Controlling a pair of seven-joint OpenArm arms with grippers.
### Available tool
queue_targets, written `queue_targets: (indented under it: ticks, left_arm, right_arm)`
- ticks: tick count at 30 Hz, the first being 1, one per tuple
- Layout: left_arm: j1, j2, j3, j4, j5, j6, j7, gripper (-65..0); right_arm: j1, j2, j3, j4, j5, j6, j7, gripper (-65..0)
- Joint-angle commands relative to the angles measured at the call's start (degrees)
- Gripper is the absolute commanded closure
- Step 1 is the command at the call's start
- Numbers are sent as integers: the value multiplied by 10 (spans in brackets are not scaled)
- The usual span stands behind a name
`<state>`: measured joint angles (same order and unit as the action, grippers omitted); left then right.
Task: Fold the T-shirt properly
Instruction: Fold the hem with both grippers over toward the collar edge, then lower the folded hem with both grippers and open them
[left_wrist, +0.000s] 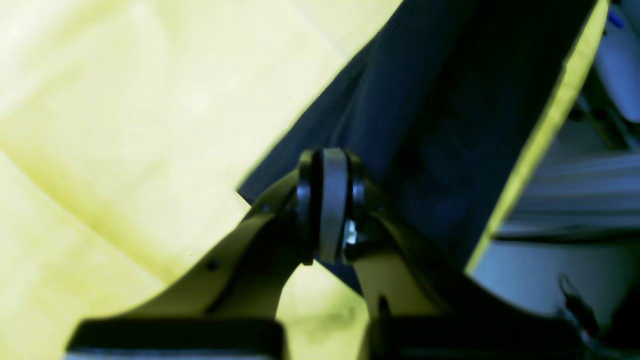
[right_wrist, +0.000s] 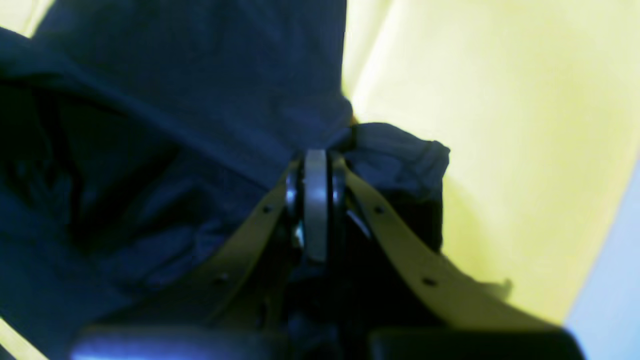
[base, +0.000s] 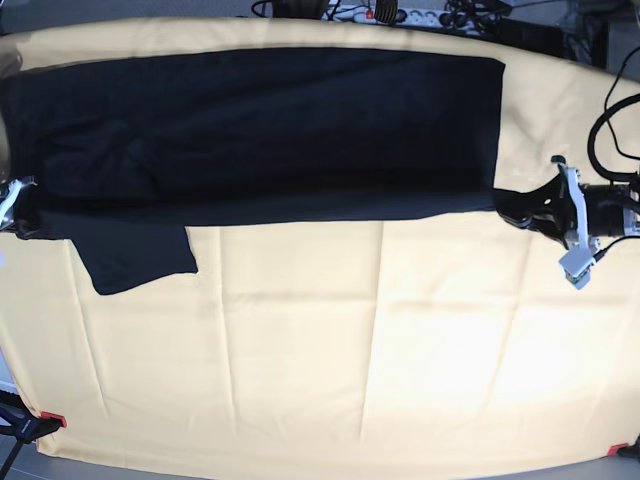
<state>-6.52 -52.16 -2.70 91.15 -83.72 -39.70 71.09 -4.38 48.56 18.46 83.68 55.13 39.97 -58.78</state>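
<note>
I am pinching the T-shirt at both ends: the left gripper is pressed together on the hem corner, the right gripper on bunched cloth by the sleeve. To fold well, I judge both grips should travel together, keeping the edge taut and level. The shirt is lying stretched across the far half of the pale yellow cloth, matte black and soft, a long band shape, lightly creased.

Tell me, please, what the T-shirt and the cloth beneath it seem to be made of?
T-shirt: soft matte black knit, probably cotton; it drapes, wrinkles, shows no sheen. Yellow cloth: thin woven fabric, likely cotton or a blend; sharp fold creases cross its flat, matte surface.
</note>
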Motion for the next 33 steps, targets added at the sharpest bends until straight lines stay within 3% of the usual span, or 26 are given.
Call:
queue_targets:
  ticks: [1,7,16,22,23,25,26,27,30,33]
  left_arm:
    - [-10,-25,-9,7,-13,-3,13,0]
    - [-9,-57,-9,9,-13,-3,59,0]
    - [38,-57,-9,33,-13,10,88,0]
    - [77,-58,-9,33,-13,8,69,0]
    - [81,-57,-9,33,-13,8,70,-48]
    - [92,-57,-9,33,-13,7,69,-218]
    - [97,-57,-9,33,-13,7,67,-296]
    - [102,-56,-9,33,-13,7,67,-349]
    - [117,-56,-9,33,-13,7,40,-365]
    - [117,-51,-9,32,16,7,-3,-365]
  right_arm:
    - [7,23,7,9,4,0,2,0]
    - [4,29,7,9,6,0,-38,0]
    - [-19,27,7,9,25,0,-41,0]
    - [-31,23,7,8,16,0,-23,0]
    - [-31,23,7,8,16,0,-20,0]
    - [-31,21,7,8,17,0,-19,0]
    - [-31,20,7,8,17,0,-19,-13]
    - [-31,19,7,8,16,0,-19,-92]
    - [-26,21,7,9,20,0,-37,-366]
    - [-11,27,11,10,70,0,-38,-392]
